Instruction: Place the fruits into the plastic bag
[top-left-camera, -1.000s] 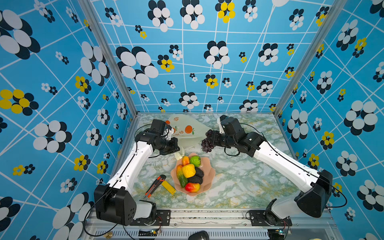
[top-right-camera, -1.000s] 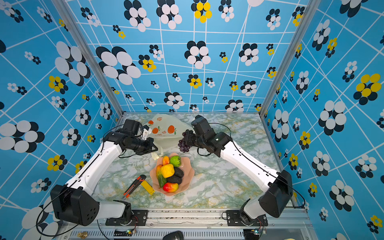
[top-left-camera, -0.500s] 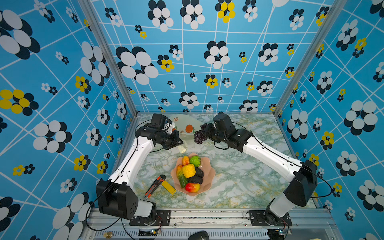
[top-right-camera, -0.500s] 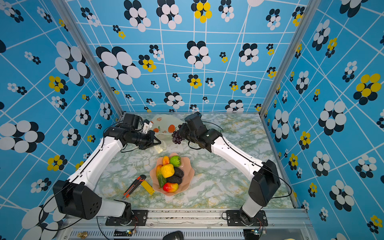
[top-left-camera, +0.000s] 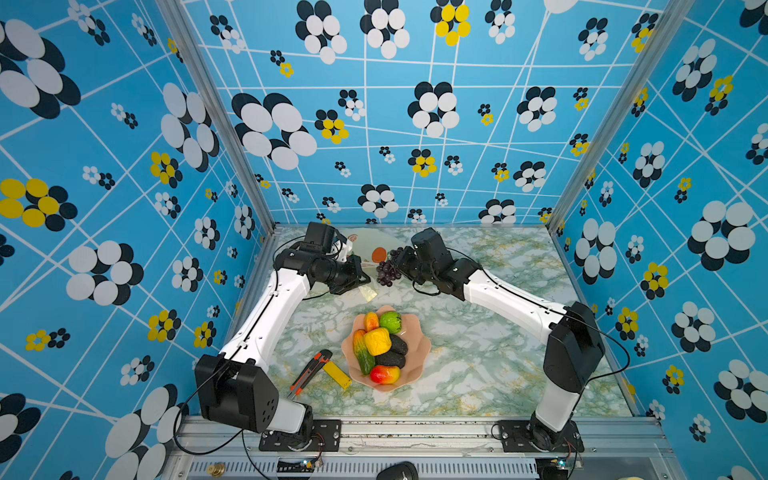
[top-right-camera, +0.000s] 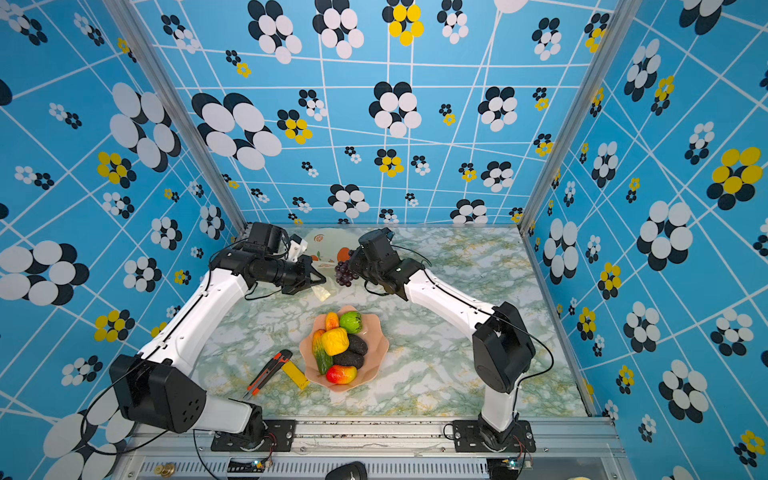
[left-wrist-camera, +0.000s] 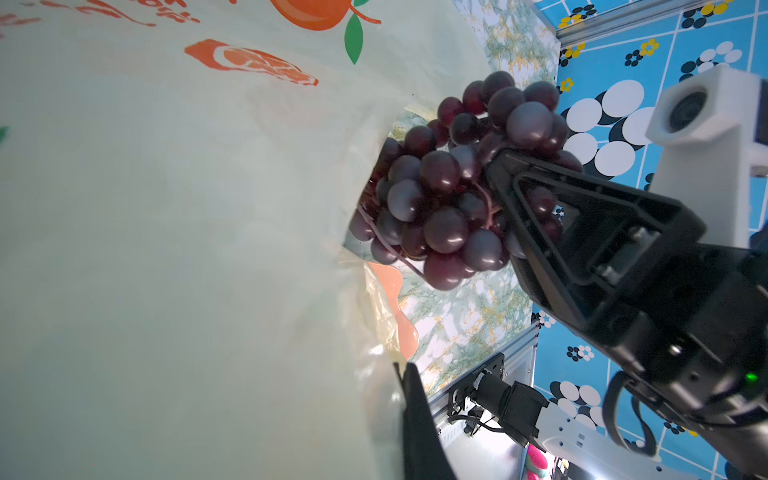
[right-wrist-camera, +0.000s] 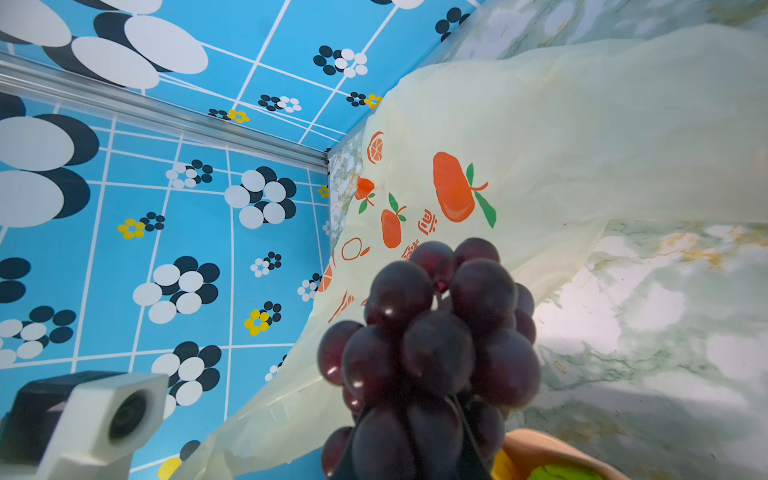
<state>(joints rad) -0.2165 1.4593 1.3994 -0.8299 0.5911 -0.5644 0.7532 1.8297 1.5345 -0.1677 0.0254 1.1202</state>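
Note:
The plastic bag (top-left-camera: 368, 248) (top-right-camera: 328, 245), pale with orange fruit prints, lies at the back of the table. My left gripper (top-left-camera: 362, 282) (top-right-camera: 319, 280) is shut on its edge, and the film (left-wrist-camera: 166, 208) is pulled up across the left wrist view. My right gripper (top-left-camera: 397, 266) (top-right-camera: 353, 266) (right-wrist-camera: 415, 424) is shut on the dark purple grape bunch (top-left-camera: 387, 272) (left-wrist-camera: 449, 195) (right-wrist-camera: 432, 340), which hangs at the bag's mouth. The other fruits sit in the pink bowl (top-left-camera: 422, 353): green round (top-left-camera: 390, 322), yellow lumpy (top-left-camera: 377, 340), two black ovals (top-left-camera: 395, 351), a mango (top-left-camera: 384, 374).
An orange-black utility knife (top-left-camera: 309, 370) and a flat yellow block (top-left-camera: 337, 374) lie left of the bowl, toward the front. Blue patterned walls close in the left, right and back sides. The metal rail (top-left-camera: 415, 428) runs along the front edge.
My right gripper has carried the grape bunch back and to the left, up to the bag's mouth. The left gripper has drawn the bag's edge slightly backward.

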